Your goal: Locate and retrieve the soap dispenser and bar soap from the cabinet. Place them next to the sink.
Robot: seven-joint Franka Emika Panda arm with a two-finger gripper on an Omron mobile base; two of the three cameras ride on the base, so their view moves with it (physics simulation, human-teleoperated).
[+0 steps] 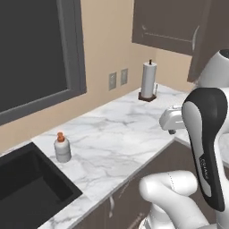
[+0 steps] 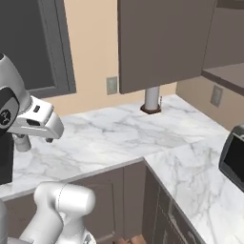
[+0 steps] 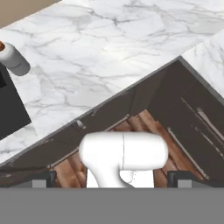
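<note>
Sink point(image 1: 27, 179) runs off the left base view's left and bottom edges; drain and faucet unseen. Soap dispenser point(image 3: 11, 59) clipped by the hand view's left edge. Cabinet door point(image 2: 162, 43) hides the paper towel roll's point(image 2: 152, 97) top. Gripper fingertips barely visible; jaw opening unclear.

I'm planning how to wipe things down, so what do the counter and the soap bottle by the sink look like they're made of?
The counter looks like polished marble or a marble-look stone: white with grey veining and a soft sheen. The soap bottle looks like smooth matte white plastic, with an orange pump top that is likely plastic too. The sink beside it is plain matte black; its material is unclear.
</note>
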